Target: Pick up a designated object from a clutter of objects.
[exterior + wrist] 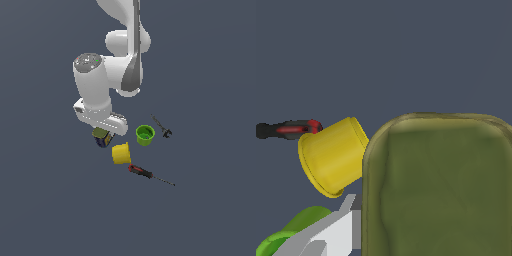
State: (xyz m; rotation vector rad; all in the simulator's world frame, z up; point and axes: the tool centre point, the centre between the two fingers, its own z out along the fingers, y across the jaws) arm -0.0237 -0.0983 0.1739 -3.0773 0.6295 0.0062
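The white arm is reaching down from the far side of the scene, and its gripper [102,134] is sitting directly over the olive-green box [102,137], which is showing only as a small olive and dark blue patch just under the white hand in the exterior view. In the wrist view the olive-green box [438,187] is filling most of the picture, its broad olive face turned toward the camera, with a light grey finger [338,227] lying against its edge. The fingers are appearing to be on either side of the box, but whether they are clamped on it or merely apart around it I cannot tell, nor whether the box is resting on the dark grey floor [210,220] or raised off it. Just beside the box, toward the exterior view's right and nearer, the yellow cup [120,153] is lying tipped on its side. The green cup [145,135] is standing upright to the exterior view's right of the gripper, close to the yellow cup. The red-handled screwdriver [141,172] is lying near the yellow cup, its thin shaft pointing toward the exterior view's right. The thin dark metal tool [163,127] is lying just beyond the green cup, farther right.
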